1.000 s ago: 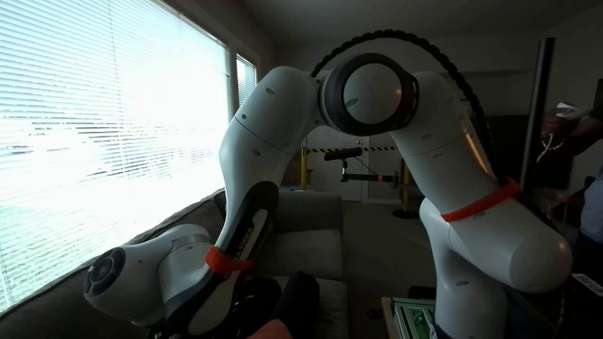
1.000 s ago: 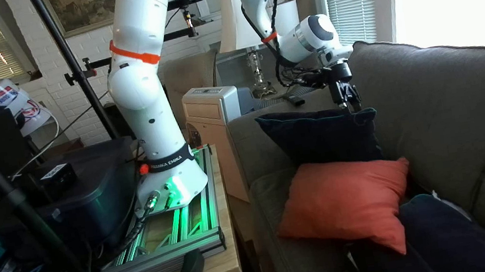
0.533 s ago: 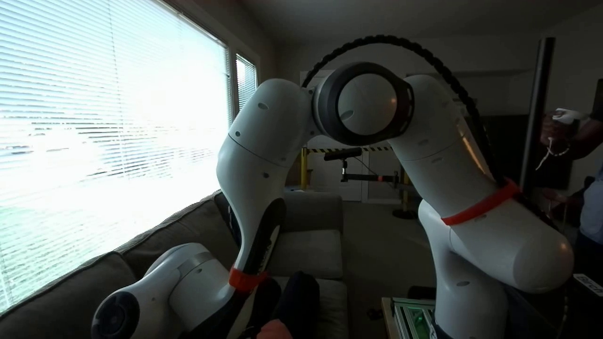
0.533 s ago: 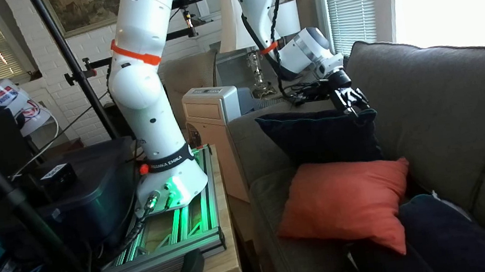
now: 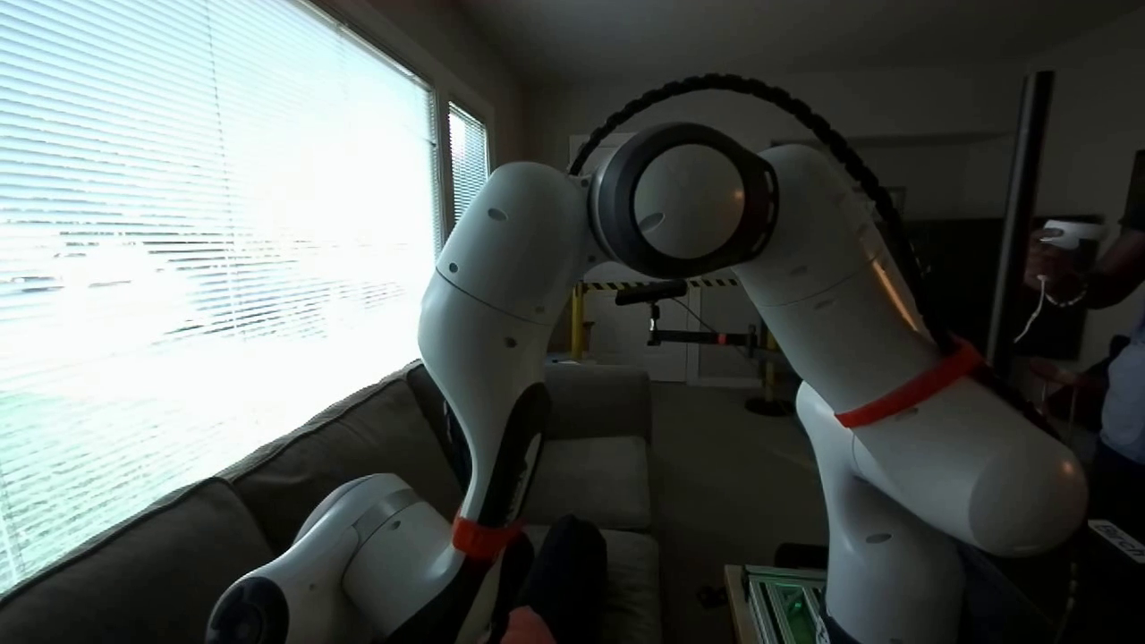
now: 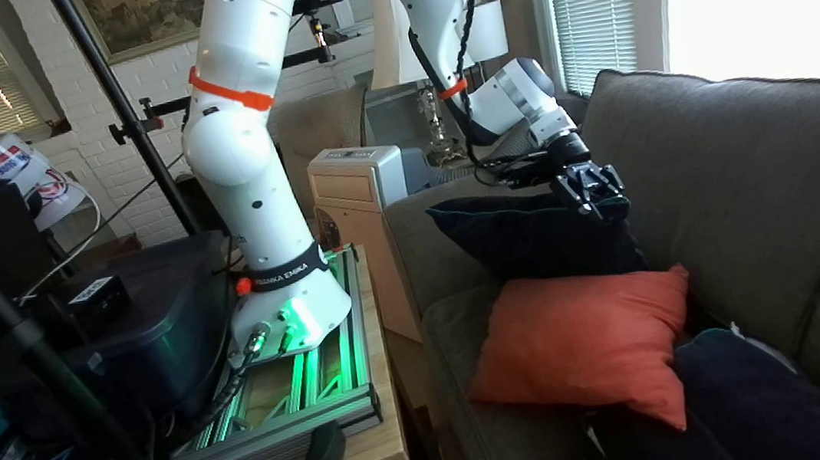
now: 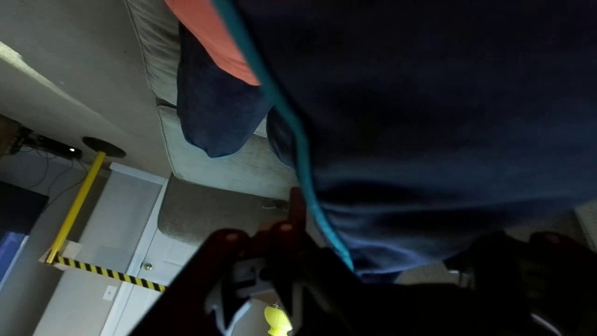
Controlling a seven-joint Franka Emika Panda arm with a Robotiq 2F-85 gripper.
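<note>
A dark navy pillow [image 6: 526, 236] with teal piping leans in the corner of the grey sofa. My gripper [image 6: 604, 202] is at its upper corner, fingers spread apart and pointing down at a slant. In the wrist view the navy pillow [image 7: 443, 116] fills the upper right, and its corner reaches between the fingers of my gripper [image 7: 392, 233]. A gap shows between the cloth and the right-hand finger; contact at the left-hand one cannot be made out in the dark. An orange pillow [image 6: 586, 349] lies in front, beside another navy pillow [image 6: 768, 390].
The sofa backrest [image 6: 748, 145] rises close beside the gripper. A white appliance [image 6: 355, 190] and a lamp [image 6: 435, 115] stand beyond the sofa arm. My base stands on a wooden table [image 6: 389, 417]. A person's hand [image 5: 1055, 264] holds a white controller.
My forearm and wrist have come down and tilted, bringing the gripper lower over the pillow's corner. The navy pillow's top edge has shifted slightly down and left in an exterior view.
</note>
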